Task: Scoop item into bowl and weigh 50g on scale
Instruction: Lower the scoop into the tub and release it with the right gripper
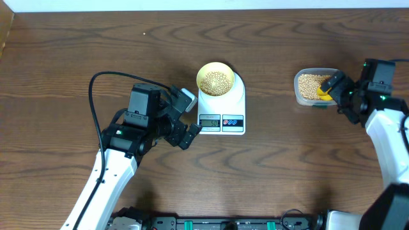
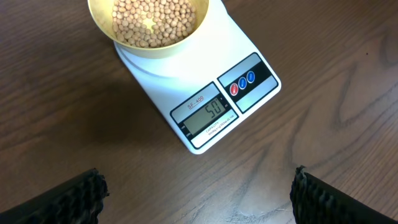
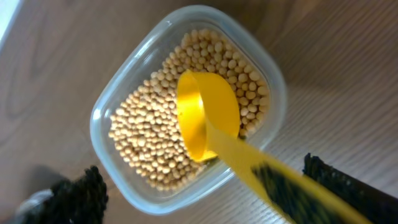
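Observation:
The pale yellow-green bowl [image 1: 199,80] holds tan beans [image 1: 215,81] and stands on the white scale [image 1: 236,96]. In the left wrist view the bowl [image 2: 149,53] sits on the scale [image 2: 186,81], whose display [image 2: 211,112] reads 50. My left gripper [image 1: 189,118] [image 2: 198,199] is open and empty over bare table just left of the scale. My right gripper [image 1: 337,96] [image 3: 202,174] is open at the clear tub [image 3: 102,124]. The yellow scoop [image 3: 208,118] lies in the tub's beans [image 3: 143,137], its handle between my fingers close to the right one.
The clear tub [image 1: 297,86] stands at the right, apart from the scale. The red and blue buttons [image 2: 242,83] sit right of the display. Dark wooden table [image 1: 96,51] lies all around, its far edge at the top.

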`<action>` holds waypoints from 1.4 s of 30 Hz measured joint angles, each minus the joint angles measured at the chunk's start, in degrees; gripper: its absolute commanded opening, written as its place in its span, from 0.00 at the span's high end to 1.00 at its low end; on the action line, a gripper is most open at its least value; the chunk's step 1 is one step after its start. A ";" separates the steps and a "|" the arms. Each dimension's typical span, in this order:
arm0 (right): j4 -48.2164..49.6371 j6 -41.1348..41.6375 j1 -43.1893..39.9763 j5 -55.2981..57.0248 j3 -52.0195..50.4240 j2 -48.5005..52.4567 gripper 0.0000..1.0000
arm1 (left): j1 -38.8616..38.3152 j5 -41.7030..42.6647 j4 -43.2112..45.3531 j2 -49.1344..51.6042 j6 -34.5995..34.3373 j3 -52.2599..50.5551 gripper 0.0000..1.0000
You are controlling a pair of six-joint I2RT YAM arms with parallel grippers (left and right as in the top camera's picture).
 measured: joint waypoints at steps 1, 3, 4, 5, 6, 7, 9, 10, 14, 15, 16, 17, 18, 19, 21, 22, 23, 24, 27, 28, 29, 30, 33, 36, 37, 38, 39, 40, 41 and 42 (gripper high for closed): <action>-0.31 0.00 0.00 0.17 0.00 -1.18 0.01 | 0.00 0.02 0.00 0.00 0.00 0.00 0.03; -1.36 -0.20 -0.13 0.46 0.00 -4.07 0.01 | 0.00 0.00 0.00 0.00 0.00 0.00 0.03; -1.99 -0.46 -0.26 0.59 0.00 -5.42 0.01 | 0.00 0.00 0.00 0.00 0.02 0.00 0.03; -2.73 -0.85 -0.48 0.85 0.00 -6.82 0.01 | 0.00 0.02 0.00 0.00 0.00 0.00 0.03; -3.56 -1.25 -0.72 1.14 0.00 -8.04 0.01 | 0.00 0.00 0.00 0.00 0.02 0.00 0.03; -4.28 -1.73 -0.90 1.46 0.00 -8.92 0.01 | 0.00 0.02 0.00 0.00 0.00 0.00 0.03; -5.84 -2.89 -1.20 2.38 0.00 -10.38 0.01 | 0.00 0.02 -0.02 0.00 0.00 0.00 0.03; -6.69 -3.63 -1.25 3.17 0.00 -10.99 0.01 | 0.00 0.02 0.00 0.00 0.02 0.00 0.03; -9.25 -7.80 -1.25 7.87 0.00 -13.29 0.01 | 0.00 0.02 0.00 0.00 0.02 0.00 0.03; -9.31 -9.35 -1.25 8.70 0.00 -13.77 0.01 | 0.00 0.02 0.00 0.00 0.00 0.00 0.03; -9.25 -11.37 -1.25 9.55 0.00 -14.36 0.01 | 0.00 0.02 0.00 0.00 0.00 0.00 0.03; -9.11 -13.42 -1.25 10.21 0.00 -15.04 0.01 | 0.00 0.00 0.00 0.00 0.00 0.00 0.03; -8.85 -15.21 -1.25 10.64 0.00 -15.63 0.01 | 0.00 0.00 0.00 0.00 0.00 0.00 0.03; -8.57 -17.11 -1.25 10.88 0.00 -16.11 0.01 | 0.00 0.00 0.00 0.00 0.02 0.00 0.03; -7.93 -22.10 -1.25 10.91 0.00 -17.09 0.01 | 0.00 0.00 0.00 0.00 0.00 0.00 0.03; -7.69 -25.09 -1.25 10.58 0.00 -17.46 0.01 | 0.00 0.00 0.00 0.00 0.02 0.00 0.03; -7.58 -28.94 -1.25 9.99 0.00 -17.86 0.01 | 0.00 0.00 0.00 0.00 0.00 0.00 0.03; -7.61 -31.89 -1.25 9.27 0.00 -18.08 0.01 | 0.00 0.00 0.00 0.00 0.02 0.00 0.03; -7.63 -40.09 -1.25 6.86 0.00 -18.43 0.01 | 0.00 0.00 0.00 0.00 0.00 0.00 0.03; -7.63 -42.14 -1.25 5.86 0.00 -18.43 0.01 | 0.00 0.00 0.00 0.00 0.00 0.00 0.03; -7.67 -43.58 -1.25 5.05 0.00 -18.43 0.01 | 0.00 0.00 0.00 0.00 0.00 0.00 0.03; -7.69 -44.89 -1.25 4.17 0.00 -18.43 0.01 | 0.00 0.00 0.00 0.00 0.02 0.00 0.03; -7.96 -47.12 -1.25 2.12 0.00 -18.43 0.01 | 0.00 0.00 0.00 0.00 0.00 0.00 0.03; -8.74 -48.19 -1.25 0.94 0.00 -18.43 0.01 | 0.00 0.00 0.00 0.00 0.00 0.00 0.03; -9.01 -48.52 -1.25 0.72 0.00 -18.43 0.01 | 0.00 0.02 0.00 0.00 0.00 0.00 0.03; -9.11 -48.85 -1.25 0.42 0.00 -18.43 0.01 | 0.00 0.00 0.00 0.00 0.00 0.00 0.03; -9.11 -48.94 -1.25 0.33 0.00 -18.43 0.01 | 0.00 0.02 0.00 0.00 0.00 0.00 0.03; -9.11 -49.03 -1.25 0.24 0.00 -18.43 0.01 | 0.00 0.02 0.00 0.00 0.00 0.00 0.03; -9.14 -49.07 -1.25 0.13 0.00 -18.43 0.01 | 0.00 0.00 0.00 0.00 0.00 0.00 0.03; -9.14 -49.20 -1.25 0.04 0.00 -18.43 0.01 | 0.00 0.00 0.00 0.00 0.00 0.00 0.03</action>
